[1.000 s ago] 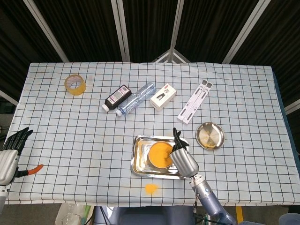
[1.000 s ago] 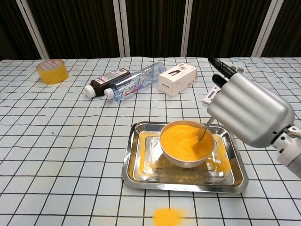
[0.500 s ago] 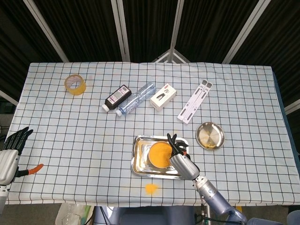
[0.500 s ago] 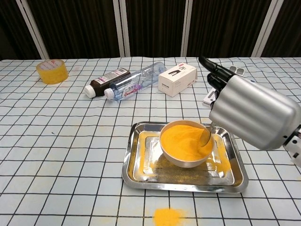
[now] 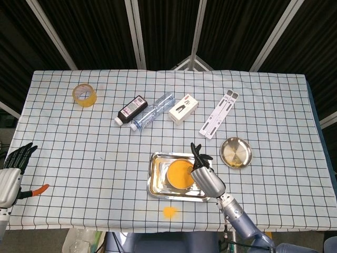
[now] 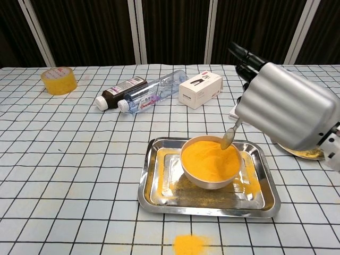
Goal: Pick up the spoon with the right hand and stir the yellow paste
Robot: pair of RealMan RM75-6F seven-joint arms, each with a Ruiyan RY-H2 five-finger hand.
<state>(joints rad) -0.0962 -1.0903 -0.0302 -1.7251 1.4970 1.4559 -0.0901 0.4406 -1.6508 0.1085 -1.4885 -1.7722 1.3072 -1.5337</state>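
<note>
Left hand [image 5: 11, 167]: at the desk's [image 5: 79, 158] left edge, fingers spread apart, holding nothing; seen in the head view only.

Tape roll [image 6: 59, 80]: yellow, far left corner of the checked cloth, well apart from the rest.

Dark bottle [image 6: 118, 91]: lying on its side, white cap toward the camera in the chest view.

Clear bottle [image 6: 152, 96]: lying on its side, touching or just beside the dark bottle.

White box [image 6: 200, 89]: just right of the clear bottle's base.

Spilled yellow patch [image 6: 189, 244]: on the cloth at the near edge, in front of the tray.

Metal tray [image 6: 154, 191]: near centre of the desk, dusted with yellow.

Bowl [image 6: 197, 179]: standing in the tray, filled with yellow paste [image 6: 207, 156].

Spoon [image 6: 229, 137]: tilted, its bowl at the paste's right rim; the handle runs up into the right hand.

Right hand [image 6: 284, 109]: above the tray's right side, clamped on the spoon handle.

White flat stand [image 5: 219, 120]: right of the box.

Round metal dish [image 5: 236, 153]: right of the tray, apart from it.
</note>
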